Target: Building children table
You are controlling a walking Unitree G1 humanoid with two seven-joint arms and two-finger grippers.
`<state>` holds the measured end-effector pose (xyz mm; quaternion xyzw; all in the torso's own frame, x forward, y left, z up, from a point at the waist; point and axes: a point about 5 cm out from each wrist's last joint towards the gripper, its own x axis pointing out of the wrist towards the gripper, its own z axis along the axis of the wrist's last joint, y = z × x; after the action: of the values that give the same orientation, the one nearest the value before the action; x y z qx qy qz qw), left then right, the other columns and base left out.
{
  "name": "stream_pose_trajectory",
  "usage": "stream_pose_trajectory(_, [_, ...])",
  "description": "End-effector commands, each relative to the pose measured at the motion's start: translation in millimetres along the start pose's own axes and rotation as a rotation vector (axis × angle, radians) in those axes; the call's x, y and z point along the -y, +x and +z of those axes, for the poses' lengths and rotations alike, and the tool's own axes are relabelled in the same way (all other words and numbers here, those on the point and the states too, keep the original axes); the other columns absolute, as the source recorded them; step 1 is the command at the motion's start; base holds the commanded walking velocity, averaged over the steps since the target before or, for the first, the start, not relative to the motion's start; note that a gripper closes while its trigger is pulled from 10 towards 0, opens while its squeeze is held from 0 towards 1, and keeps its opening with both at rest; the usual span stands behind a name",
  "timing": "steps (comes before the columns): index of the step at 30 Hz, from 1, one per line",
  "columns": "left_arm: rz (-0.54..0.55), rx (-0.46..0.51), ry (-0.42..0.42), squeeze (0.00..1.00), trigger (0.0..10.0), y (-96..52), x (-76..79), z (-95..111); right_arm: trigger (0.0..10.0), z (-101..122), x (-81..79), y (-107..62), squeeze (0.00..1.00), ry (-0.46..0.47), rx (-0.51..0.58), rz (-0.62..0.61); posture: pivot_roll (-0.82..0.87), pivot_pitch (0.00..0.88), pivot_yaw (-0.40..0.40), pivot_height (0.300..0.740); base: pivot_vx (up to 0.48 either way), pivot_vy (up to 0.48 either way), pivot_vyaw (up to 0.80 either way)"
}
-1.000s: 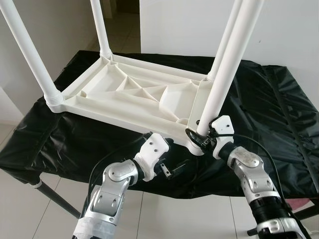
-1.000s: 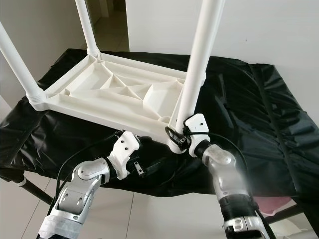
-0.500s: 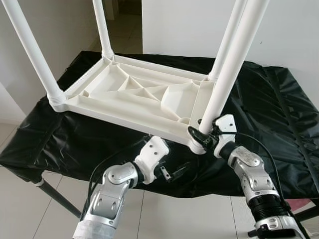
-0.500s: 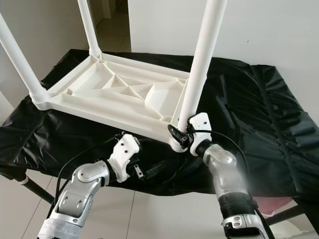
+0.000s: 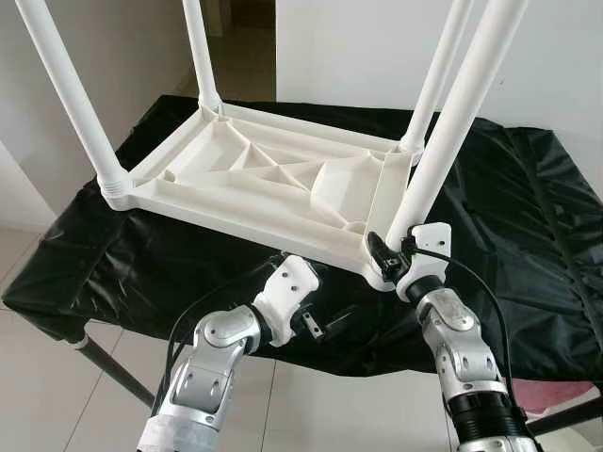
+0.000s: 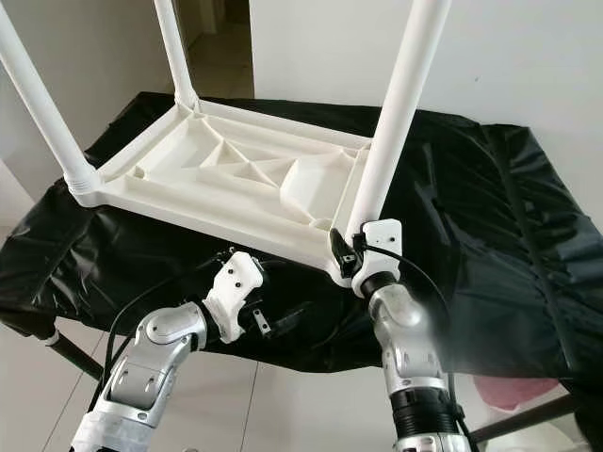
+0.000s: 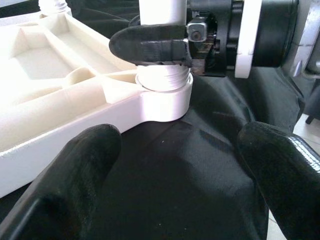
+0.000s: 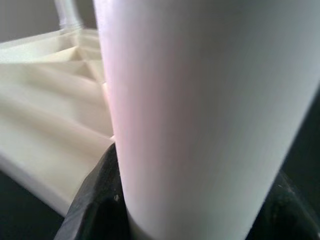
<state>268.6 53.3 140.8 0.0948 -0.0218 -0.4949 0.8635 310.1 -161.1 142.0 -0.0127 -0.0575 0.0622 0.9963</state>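
The white plastic children's table (image 5: 273, 184) lies upside down on the surface (image 5: 509, 217), which is draped in a black cloth; its ribbed underside faces up. All places below are given relative to this tabletop.

Four white tubular legs stand up from its corners. The near right leg (image 5: 443, 141) rises from the corner socket (image 7: 165, 97) closest to the robot's right arm. In the left wrist view the threaded lower end of that leg sits in the round socket, with a few threads showing above the socket's rim. The near left leg (image 5: 75, 104) stands at the tabletop's left end, the far left leg (image 5: 200, 52) at the back corner, and the far right leg (image 5: 431, 80) behind the near right one.

The right gripper (image 5: 391, 259) is at the base of the near right leg, just above the socket. Its jaws are clamped on the leg: one black finger (image 7: 150, 42) wraps across the front of the tube, and in the right wrist view the leg is pressed close between the dark finger pads.

The left gripper (image 5: 325, 325) hangs in front of the tabletop's near long edge, above the cloth and to the left of the clamped corner. Its jaws stand wide apart and hold nothing; both fingertips (image 7: 85, 165) face the socket, clear of the tabletop.

Light floor tiles (image 5: 38, 377) show beneath the surface's edge.
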Motion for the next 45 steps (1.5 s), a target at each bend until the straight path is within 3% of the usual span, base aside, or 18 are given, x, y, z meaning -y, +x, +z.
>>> stream_pose_trajectory(1, [0.136,-0.017,0.003,0.00,10.0,-0.3,-8.0,-1,10.0,-14,8.7,-8.6,0.00,0.018,-0.058,-0.114,-0.04,0.059,0.019,0.740,0.000,0.000,0.00])
stream_pose_trajectory(9, [0.134,-0.019,0.010,0.00,10.0,0.1,-8.3,-1,10.0,-19,-13.7,-19.4,0.00,0.023,-0.090,-0.391,-0.04,0.049,0.018,0.740,0.000,0.000,0.00])
stream_pose_trajectory(13, [0.131,-0.020,0.007,0.00,10.0,0.3,-6.4,-3,10.0,-18,-24.9,-19.3,0.00,0.047,-0.089,-0.402,-0.04,0.046,0.017,0.740,0.000,0.000,0.00])
stream_pose_trajectory(19, [0.127,-0.019,0.007,0.00,10.0,1.1,-5.6,-3,10.0,-17,-27.3,-16.9,0.00,0.056,-0.074,-0.340,-0.04,0.037,0.008,0.740,0.000,0.000,0.00])
stream_pose_trajectory(20, [0.129,-0.018,0.007,0.00,10.0,1.6,-6.6,-3,10.0,-15,-26.4,-17.7,1.00,0.059,-0.057,-0.317,-0.05,0.036,0.006,0.740,0.000,0.000,0.00])
stream_pose_trajectory(29, [0.125,-0.014,0.009,0.00,10.0,4.8,-3.5,-3,10.0,-7,-14.7,-20.3,1.00,0.110,0.013,-0.158,-0.06,0.032,-0.003,0.740,0.000,0.000,0.00])
stream_pose_trajectory(30, [0.124,-0.015,0.010,0.00,10.0,5.1,-2.8,-3,10.0,-5,-11.4,-20.6,0.00,0.093,0.022,-0.106,-0.06,0.031,-0.008,0.740,0.000,0.000,0.00])
stream_pose_trajectory(33, [0.124,-0.015,0.008,0.00,10.0,5.2,-2.0,-4,10.0,-4,-5.4,-21.3,0.00,0.117,0.021,-0.012,-0.06,0.032,-0.009,0.740,0.000,0.000,0.00])
stream_pose_trajectory(37, [0.124,-0.015,0.008,0.00,10.0,5.1,-1.8,-4,10.0,-3,-4.2,-21.5,0.00,0.124,0.020,0.006,-0.06,0.032,-0.009,0.740,0.000,0.000,0.00])
stream_pose_trajectory(38, [0.126,-0.014,0.009,0.00,10.0,5.6,-2.0,-4,10.0,-1,-0.3,-20.4,0.00,0.119,0.025,0.066,-0.06,0.031,-0.017,0.740,0.000,0.000,0.00])
stream_pose_trajectory(40, [0.128,-0.016,0.015,0.00,10.0,6.2,-2.4,-4,10.0,3,4.2,-18.8,0.00,0.092,0.034,0.120,-0.06,0.030,-0.020,0.740,0.000,0.000,0.00])
stream_pose_trajectory(42, [0.130,-0.012,0.017,0.00,10.0,8.2,-1.9,-4,10.0,11,12.4,-11.4,0.00,-0.004,0.042,0.289,-0.07,0.031,-0.018,0.740,0.000,0.000,0.00])
stream_pose_trajectory(45, [0.132,-0.010,0.016,0.00,10.0,8.9,-3.1,-3,10.0,15,15.3,-3.6,0.00,-0.064,0.033,0.396,-0.07,0.032,-0.014,0.740,0.000,0.000,0.00])
